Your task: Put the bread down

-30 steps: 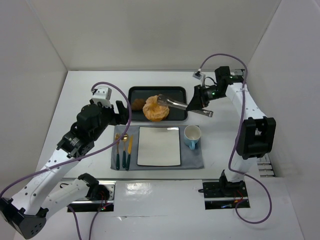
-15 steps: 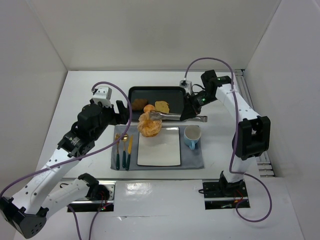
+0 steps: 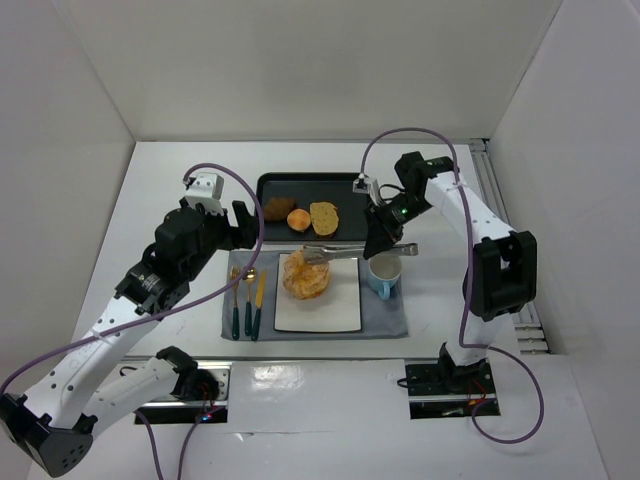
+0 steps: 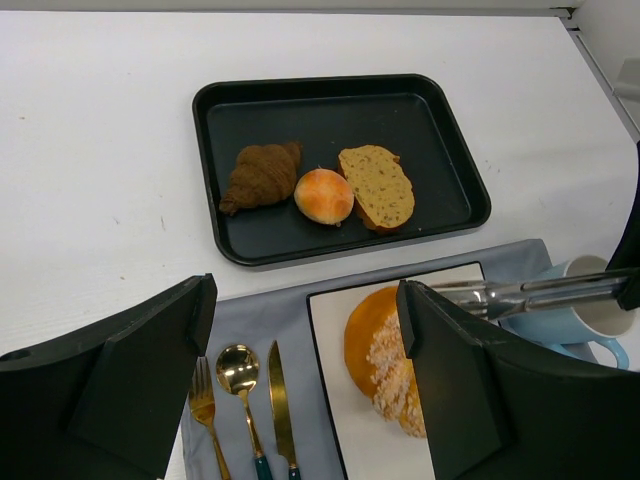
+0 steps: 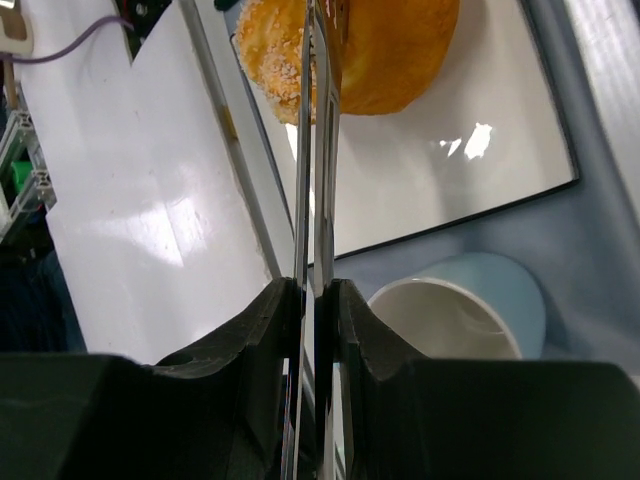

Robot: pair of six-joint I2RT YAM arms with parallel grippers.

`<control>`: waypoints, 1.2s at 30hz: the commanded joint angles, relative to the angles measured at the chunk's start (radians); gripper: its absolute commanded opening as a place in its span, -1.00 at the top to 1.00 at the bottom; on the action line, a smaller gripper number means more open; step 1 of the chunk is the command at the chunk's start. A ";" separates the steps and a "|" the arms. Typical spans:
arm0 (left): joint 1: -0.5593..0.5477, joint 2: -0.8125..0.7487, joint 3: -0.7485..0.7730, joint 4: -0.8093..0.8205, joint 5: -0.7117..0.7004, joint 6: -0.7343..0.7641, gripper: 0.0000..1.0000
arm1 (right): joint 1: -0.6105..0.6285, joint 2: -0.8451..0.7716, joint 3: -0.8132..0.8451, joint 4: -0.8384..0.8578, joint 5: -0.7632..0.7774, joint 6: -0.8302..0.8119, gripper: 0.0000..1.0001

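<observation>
Bread: the round loaf [image 3: 305, 277] sits at the far left part of the white plate [image 3: 340, 305]; whether it rests on the plate or hangs just over it is unclear.
Facing: it is tipped on its side, with the pale cracked top turned towards the front edge of the table. Being round, it has no marked long axis.
Right gripper: the right gripper [image 3: 380, 243] is clenched on metal tongs [image 3: 345, 253], whose tips reach the loaf's far edge.
Left gripper: the left gripper [image 4: 305, 300] is spread wide and empty, above the cutlery.
Change: a second ago the loaf hung over the black tray [image 3: 350, 190]. It has since crossed to the plate, uncovering the bun [image 3: 298, 219] and slice [image 3: 324, 215].
</observation>
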 commanded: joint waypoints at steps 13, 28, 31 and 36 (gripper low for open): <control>-0.003 -0.031 0.006 0.050 -0.013 0.019 -0.82 | 0.044 -0.029 -0.053 -0.046 -0.016 -0.035 0.34; -0.003 -0.031 0.006 0.050 -0.013 0.019 -0.82 | 0.044 -0.047 -0.062 -0.037 -0.025 -0.035 -0.02; -0.003 -0.031 0.006 0.050 -0.013 0.019 -0.82 | 0.035 -0.057 -0.062 -0.028 -0.025 -0.035 -0.06; -0.003 -0.031 0.006 0.050 -0.013 0.019 -0.82 | 0.013 -0.067 -0.062 -0.010 -0.025 -0.026 -0.09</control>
